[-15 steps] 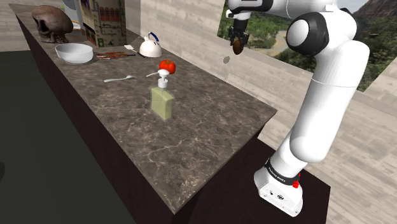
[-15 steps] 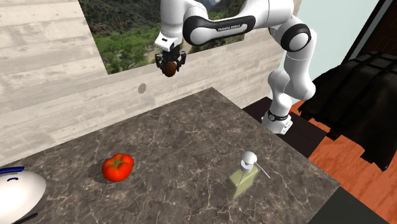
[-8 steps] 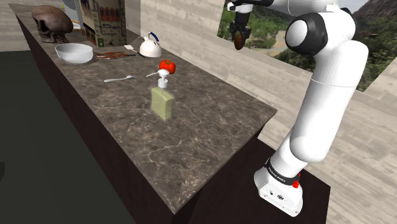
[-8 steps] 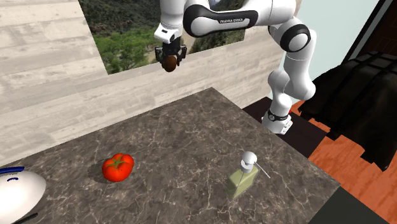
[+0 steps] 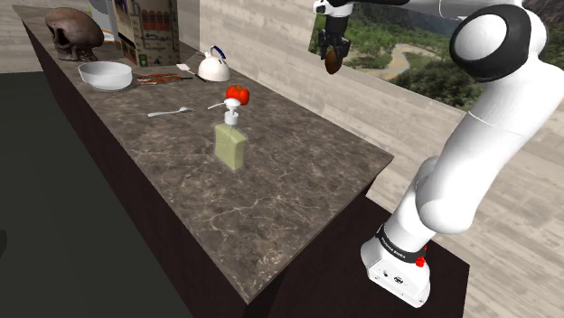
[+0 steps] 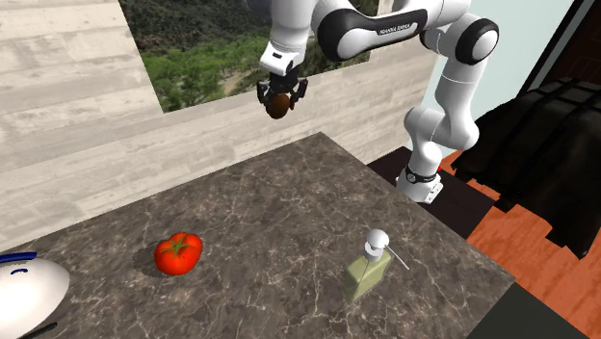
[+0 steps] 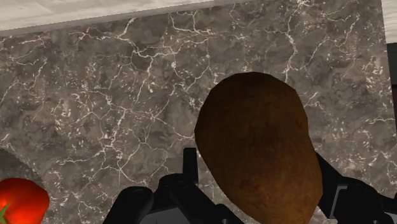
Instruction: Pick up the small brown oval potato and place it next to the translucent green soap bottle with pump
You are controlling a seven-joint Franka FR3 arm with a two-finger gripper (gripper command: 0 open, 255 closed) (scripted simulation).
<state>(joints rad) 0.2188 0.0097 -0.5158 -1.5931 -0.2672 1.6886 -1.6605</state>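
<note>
1. Jaws are clamped on the potato - the gripper has it pinched between both black fingers, hanging high over the far edge of the marble counter, right by the wall
2. The potato's long axis looks to run roughly along the fingers, so the fat end pokes out past the tips and points down at the counter
3. The bit that matters: the green soap bottle stands well apart from the gripper. In the second exterior view it's down and to the right of the potato, near the counter's front edge. In the shoulder view it's down and to the left
4. So my guess is the next move is a carry across the counter plus a long drop in height - not a straight descent
5. The tomato sits off to the second exterior view's left, well apart from the bottle, so it shouldn't get in the way
</note>
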